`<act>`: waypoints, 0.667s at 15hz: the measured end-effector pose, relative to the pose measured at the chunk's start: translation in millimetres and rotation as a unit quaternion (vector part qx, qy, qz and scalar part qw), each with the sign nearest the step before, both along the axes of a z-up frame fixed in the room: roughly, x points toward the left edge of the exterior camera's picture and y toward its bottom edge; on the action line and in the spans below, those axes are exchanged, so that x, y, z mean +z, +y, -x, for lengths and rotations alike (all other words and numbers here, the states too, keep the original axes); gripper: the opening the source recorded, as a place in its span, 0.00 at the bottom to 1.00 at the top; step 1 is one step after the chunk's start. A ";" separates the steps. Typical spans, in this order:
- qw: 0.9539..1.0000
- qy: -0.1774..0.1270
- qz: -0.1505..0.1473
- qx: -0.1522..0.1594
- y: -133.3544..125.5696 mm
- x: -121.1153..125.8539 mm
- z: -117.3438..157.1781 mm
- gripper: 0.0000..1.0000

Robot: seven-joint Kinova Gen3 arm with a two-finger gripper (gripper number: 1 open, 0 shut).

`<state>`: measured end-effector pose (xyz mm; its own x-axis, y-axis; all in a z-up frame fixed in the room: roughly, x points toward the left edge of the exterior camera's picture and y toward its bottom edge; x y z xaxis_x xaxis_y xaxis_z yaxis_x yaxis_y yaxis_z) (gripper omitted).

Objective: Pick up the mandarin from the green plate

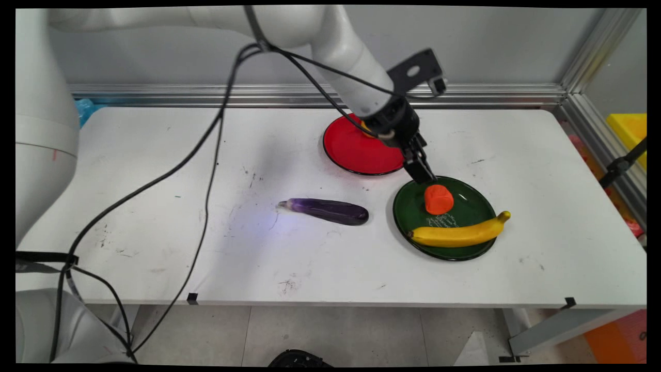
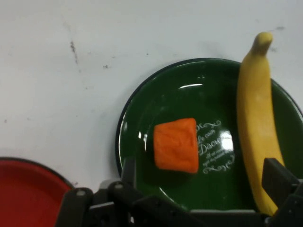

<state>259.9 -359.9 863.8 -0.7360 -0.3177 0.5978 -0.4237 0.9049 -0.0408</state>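
My gripper (image 1: 423, 174) hangs open just above the far left rim of a dark green plate (image 1: 404, 209). An orange block (image 1: 439, 199) lies on that plate, right below and in front of the fingertips. In the hand view the orange block (image 2: 176, 144) sits in the middle of the green plate (image 2: 142, 109), between and beyond the two spread fingers (image 2: 129, 166), and nothing is held in the gripper (image 2: 201, 165). A yellow banana (image 1: 459, 233) rests across the plate's near edge; in the hand view the banana (image 2: 255, 118) lies to the right of the block.
A red plate (image 1: 351, 150) stands behind the green one, partly covered by the wrist, with a small orange-yellow bit (image 1: 365, 127) showing at its back. A purple eggplant (image 1: 325, 211) lies on the white table left of the green plate. Black cables hang over the table's left half.
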 end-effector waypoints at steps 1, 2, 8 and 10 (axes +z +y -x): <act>1.000 -0.005 -0.002 -0.002 -4.6 -8.7 7.8 1.00; 1.000 -0.008 -0.004 -0.004 -8.3 -15.9 14.1 1.00; 0.999 -0.030 -0.014 -0.014 -27.2 -55.6 43.4 1.00; 0.999 -0.037 -0.018 -0.016 -32.4 -68.4 50.9 1.00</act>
<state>209.1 -392.4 795.4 -0.7877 -0.3130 0.5306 -0.3912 0.9195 -0.0384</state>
